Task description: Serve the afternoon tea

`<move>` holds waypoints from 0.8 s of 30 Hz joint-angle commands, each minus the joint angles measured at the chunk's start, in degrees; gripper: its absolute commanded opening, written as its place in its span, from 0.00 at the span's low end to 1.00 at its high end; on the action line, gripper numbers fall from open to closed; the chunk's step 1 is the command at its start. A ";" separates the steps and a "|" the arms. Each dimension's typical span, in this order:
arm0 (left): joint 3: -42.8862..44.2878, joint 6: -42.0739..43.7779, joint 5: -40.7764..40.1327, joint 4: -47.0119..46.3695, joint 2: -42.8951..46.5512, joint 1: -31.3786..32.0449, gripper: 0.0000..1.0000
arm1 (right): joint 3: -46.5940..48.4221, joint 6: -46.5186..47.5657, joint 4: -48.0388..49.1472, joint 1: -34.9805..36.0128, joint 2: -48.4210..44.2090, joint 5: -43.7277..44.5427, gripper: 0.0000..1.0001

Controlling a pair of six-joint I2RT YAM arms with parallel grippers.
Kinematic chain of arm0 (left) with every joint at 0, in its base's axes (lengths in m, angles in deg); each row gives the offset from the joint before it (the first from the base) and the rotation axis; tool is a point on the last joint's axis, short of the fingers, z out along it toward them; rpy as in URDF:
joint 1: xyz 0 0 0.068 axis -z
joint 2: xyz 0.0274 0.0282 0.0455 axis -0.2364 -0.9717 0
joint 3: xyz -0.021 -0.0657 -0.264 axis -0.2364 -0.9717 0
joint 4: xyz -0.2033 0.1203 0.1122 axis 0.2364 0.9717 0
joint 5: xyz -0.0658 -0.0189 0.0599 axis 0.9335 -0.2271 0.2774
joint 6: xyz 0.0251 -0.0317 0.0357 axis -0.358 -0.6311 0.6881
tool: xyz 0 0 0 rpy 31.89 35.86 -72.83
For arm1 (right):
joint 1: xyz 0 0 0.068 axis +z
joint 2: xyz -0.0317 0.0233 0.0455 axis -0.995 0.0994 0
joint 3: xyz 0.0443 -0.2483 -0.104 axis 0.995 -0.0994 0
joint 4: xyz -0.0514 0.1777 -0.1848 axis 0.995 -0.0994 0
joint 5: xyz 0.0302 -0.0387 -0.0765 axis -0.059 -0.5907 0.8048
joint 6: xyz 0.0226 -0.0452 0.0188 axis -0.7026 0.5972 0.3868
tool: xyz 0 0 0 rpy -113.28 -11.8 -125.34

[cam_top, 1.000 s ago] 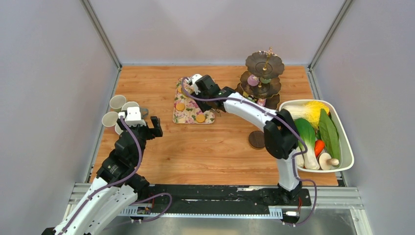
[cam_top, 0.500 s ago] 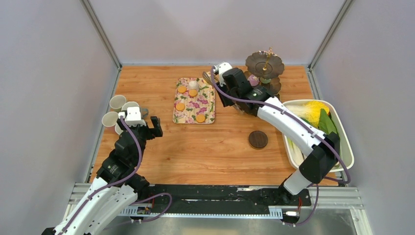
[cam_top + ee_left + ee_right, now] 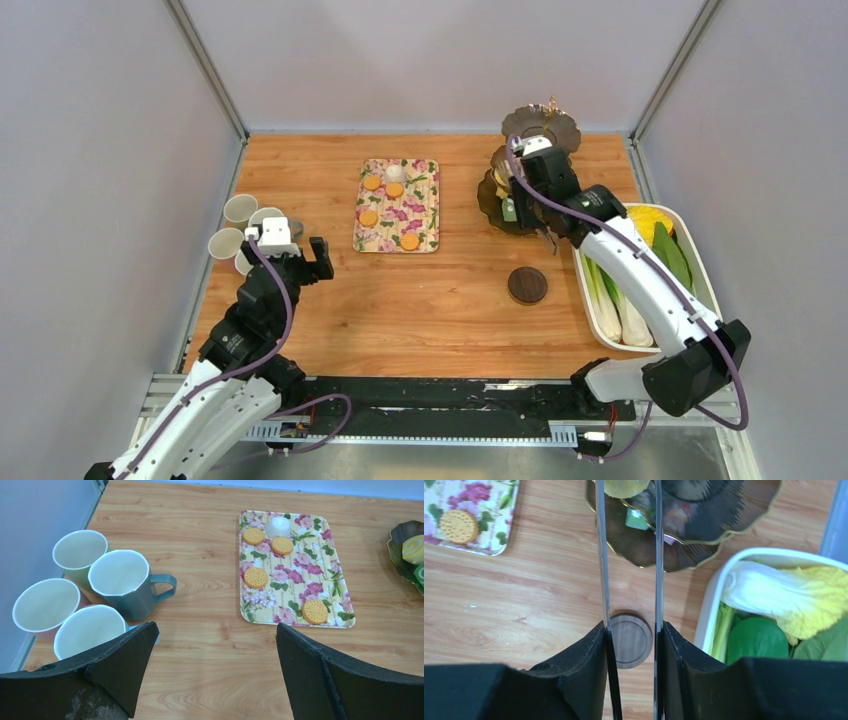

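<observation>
My right gripper [image 3: 631,630] is shut on metal tongs [image 3: 600,555]. Their tips pinch a yellow cake [image 3: 624,486] over the lower tiers of the dark scalloped stand [image 3: 704,515]. From above this gripper [image 3: 520,195] hangs over the stand [image 3: 541,122]. A floral tray [image 3: 397,205] holds several orange cakes [image 3: 256,577] and a white one [image 3: 278,526]. My left gripper [image 3: 215,645] is open and empty above bare wood, right of the pastel mugs [image 3: 120,575]. One dark coaster [image 3: 527,285] lies on the table.
A white tub [image 3: 700,290] of vegetables stands at the right edge, close to the stand. The stand's bottom plate [image 3: 397,545] holds a yellow swirl cake [image 3: 413,549] and a green one. The mugs [image 3: 240,209] stand against the left wall.
My right arm has swung from over the floral tray rightward to the tiered stand, carrying the tongs. The left arm has not moved.
</observation>
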 commanded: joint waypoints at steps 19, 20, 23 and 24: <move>-0.16 0.75 1.21 -1.29 -0.99 0.04 1.00 | -4.31 -2.44 -1.21 -13.88 -0.91 0.39 0.40; -0.15 0.77 1.16 -1.29 -0.96 0.06 1.00 | -4.41 -2.33 -0.69 -14.05 -0.76 0.23 0.40; -0.17 0.85 0.97 -1.25 -0.66 0.08 1.00 | -4.67 -2.14 1.14 -14.45 0.06 -0.22 0.40; -0.16 0.86 0.91 -1.21 -0.60 0.09 1.00 | -4.62 -2.00 1.63 -14.54 0.33 -0.36 0.40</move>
